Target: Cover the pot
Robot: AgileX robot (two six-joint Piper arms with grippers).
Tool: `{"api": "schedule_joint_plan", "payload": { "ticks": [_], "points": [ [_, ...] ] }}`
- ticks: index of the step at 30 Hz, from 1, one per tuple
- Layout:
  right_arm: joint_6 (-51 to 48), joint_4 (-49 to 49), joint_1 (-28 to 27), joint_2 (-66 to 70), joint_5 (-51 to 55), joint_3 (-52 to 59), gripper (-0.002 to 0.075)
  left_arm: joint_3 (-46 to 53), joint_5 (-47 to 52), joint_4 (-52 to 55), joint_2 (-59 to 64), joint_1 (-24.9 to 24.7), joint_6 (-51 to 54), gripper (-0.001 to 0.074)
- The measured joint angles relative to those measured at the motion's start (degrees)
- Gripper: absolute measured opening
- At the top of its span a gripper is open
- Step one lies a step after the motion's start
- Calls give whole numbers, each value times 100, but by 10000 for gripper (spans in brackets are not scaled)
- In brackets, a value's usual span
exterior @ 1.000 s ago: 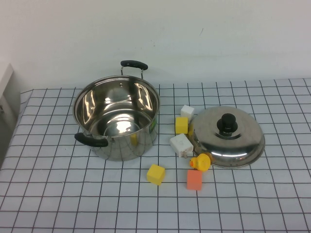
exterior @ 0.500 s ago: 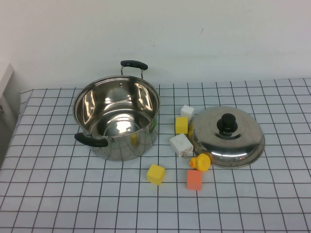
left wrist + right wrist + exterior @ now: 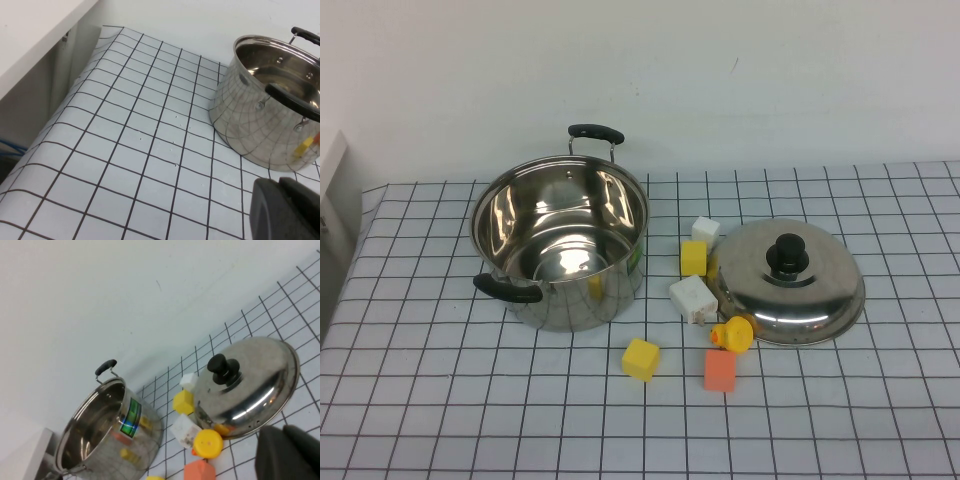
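The pot (image 3: 560, 230), shiny steel with two black side handles, stands open and upright on the checked cloth at left centre. It also shows in the left wrist view (image 3: 260, 125) and the right wrist view (image 3: 107, 435). The domed steel lid (image 3: 800, 295) with a black knob (image 3: 788, 255) lies on the cloth to the pot's right, knob up; it shows in the right wrist view (image 3: 250, 375). Neither gripper shows in the high view. My left gripper (image 3: 281, 200) is shut and empty, short of the pot. My right gripper (image 3: 285, 440) is shut and empty, well short of the lid.
Small blocks lie between the pot and the lid: a white one (image 3: 705, 229), a yellow one (image 3: 693, 257), a larger white one (image 3: 693, 298). A yellow round toy (image 3: 733, 334), an orange block (image 3: 720, 371) and a yellow block (image 3: 641, 359) lie nearer. A white ledge (image 3: 30, 30) borders the table's left.
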Motion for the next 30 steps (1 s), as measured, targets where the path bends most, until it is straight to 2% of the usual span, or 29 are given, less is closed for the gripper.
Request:
{"api": "schedule_joint_plan", "payload": {
  "ticks": [6, 11, 14, 20, 23, 25, 27, 30],
  "points": [
    [-114, -344, 0, 0, -63, 0, -2, 0, 0, 0, 0, 0, -26, -3],
    [-129, -2044, 0, 61, -12, -586, -2, 0, 0, 0, 0, 0, -26, -3],
    [-238, -2766, 0, 611, -254, -1264, -2, 0, 0, 0, 0, 0, -26, -3],
    [-874, -3122, 0, 2247, -687, -2236, -2, 0, 0, 0, 0, 0, -26, -3],
    [-571, -4005, 119, 2982, -1304, -2411, -2, 0, 0, 0, 0, 0, -26, -3],
    [-14, -4601, 307, 3496, -2007, -2420, 0, 0, 0, 0, 0, -10, -26, -3],
    [318, -4845, 621, 4030, -2786, -2420, 7, 0, 0, 0, 0, -10, -26, -3],
    [193, -4798, 1185, 5047, -4156, -2433, 52, 0, 0, 0, 0, -10, -26, -3]
  ]
}}
